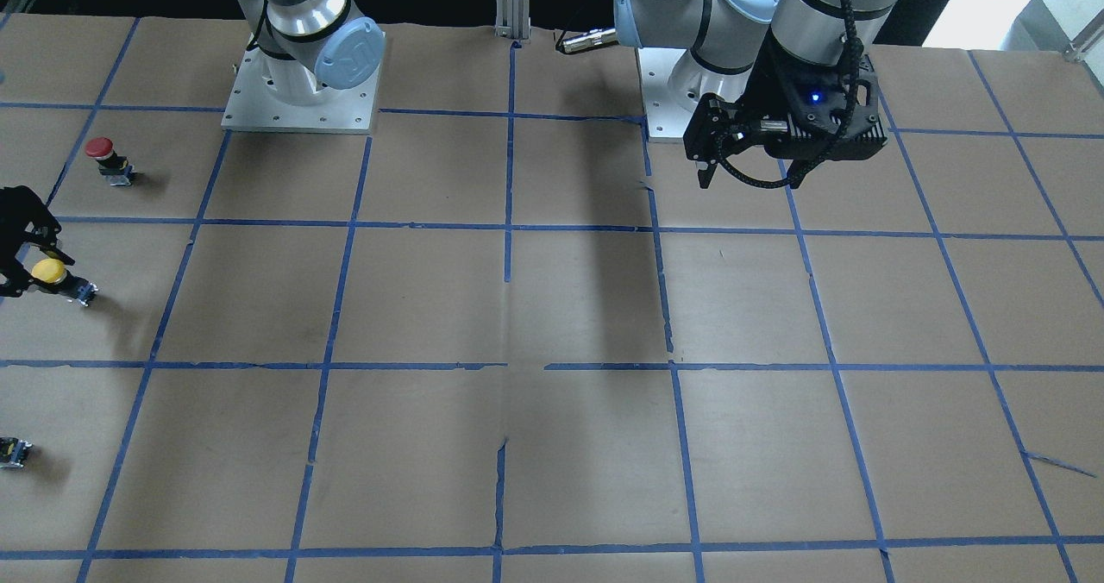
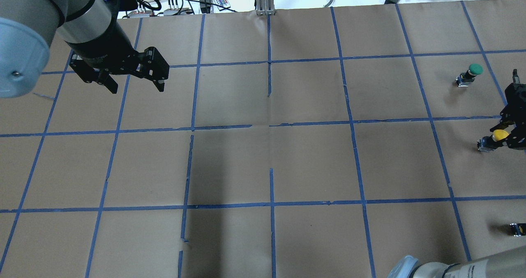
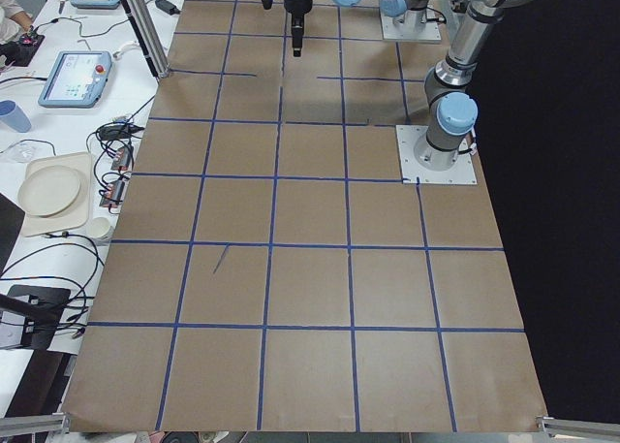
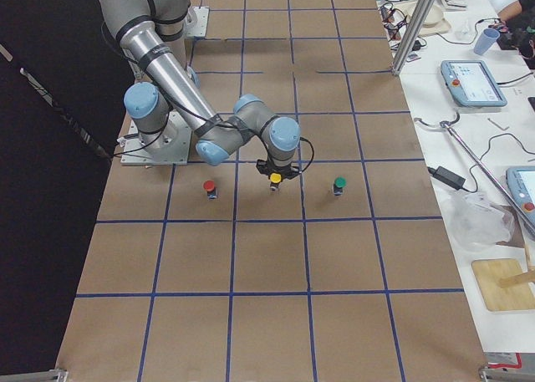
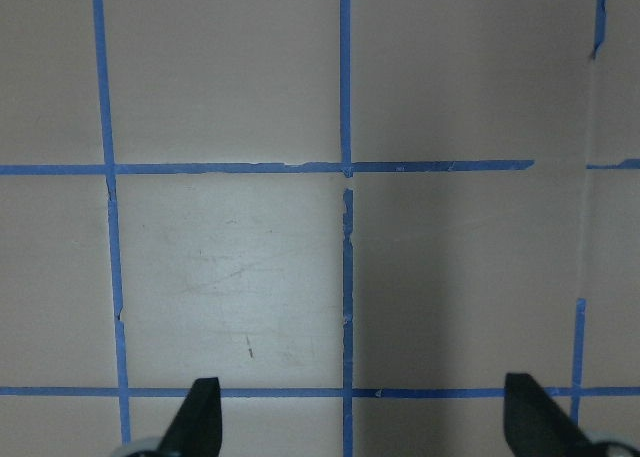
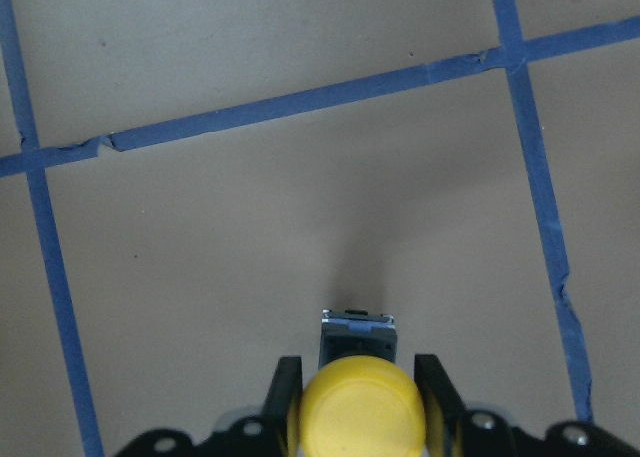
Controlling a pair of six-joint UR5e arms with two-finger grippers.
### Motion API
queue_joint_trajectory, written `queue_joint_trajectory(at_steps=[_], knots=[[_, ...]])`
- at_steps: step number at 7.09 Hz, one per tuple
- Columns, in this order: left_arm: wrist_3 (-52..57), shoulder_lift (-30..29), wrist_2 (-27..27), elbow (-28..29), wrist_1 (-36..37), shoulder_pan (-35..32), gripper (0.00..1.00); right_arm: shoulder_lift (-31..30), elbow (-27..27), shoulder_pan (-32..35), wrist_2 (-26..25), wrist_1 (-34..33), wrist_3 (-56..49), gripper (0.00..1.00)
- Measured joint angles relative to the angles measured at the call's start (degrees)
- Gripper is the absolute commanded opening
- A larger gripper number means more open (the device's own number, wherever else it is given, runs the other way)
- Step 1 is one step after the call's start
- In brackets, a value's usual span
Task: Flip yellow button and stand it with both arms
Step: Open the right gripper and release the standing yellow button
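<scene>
Paper-covered table (image 2: 312,158), blue tape grid. Left gripper (image 2: 136,88) hovers over the far-left squares, jaws spread, holding nothing. Right gripper (image 6: 358,377) at the right edge, fingers clamped around the yellow button (image 1: 49,271), cap upward, between red button (image 4: 210,185) and green button (image 4: 339,184).

- The table (image 1: 586,307) is covered in brown paper (image 2: 312,163), creased along its middle.
- Blue tape (image 1: 509,229) marks the paper into squares and is torn or broken in several places.
- Two metal base plates (image 1: 302,117) sit along the robot's edge.
- At the robot's right end, three buttons stand in a row, one per square. The red button (image 1: 108,159) is nearest the robot, the tilted yellow button (image 1: 53,277) is in the middle, and the green button (image 2: 470,73) is farthest.
</scene>
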Motion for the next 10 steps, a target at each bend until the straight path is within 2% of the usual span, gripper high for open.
queue_joint_trajectory(at_steps=[1,3,4,5,6,7,10], knots=[[0.0,0.0,-0.1,0.1,-0.1,0.0,1.00,0.1,0.0,0.0,0.0,0.0,0.1,0.41],[-0.1,0.0,-0.4,0.2,-0.1,0.2,1.00,0.1,0.0,0.0,-0.1,0.0,0.4,0.50],[-0.4,0.0,-0.4,0.3,-0.2,0.4,1.00,0.2,0.0,0.0,-0.1,0.0,0.5,0.63],[-0.6,0.1,-0.4,0.4,-0.2,0.5,1.00,0.3,0.0,0.0,-0.1,-0.1,0.5,0.70],[-0.6,0.1,-0.4,0.5,-0.2,0.5,1.00,0.8,0.0,0.0,0.0,-0.1,0.5,0.72],[-0.8,0.1,-0.4,0.6,-0.2,0.5,1.00,1.2,-0.1,0.0,0.0,-0.1,0.5,0.86],[-0.9,-0.1,-0.4,0.7,-0.2,0.5,1.00,0.9,-0.4,0.0,0.3,0.2,1.3,0.90]])
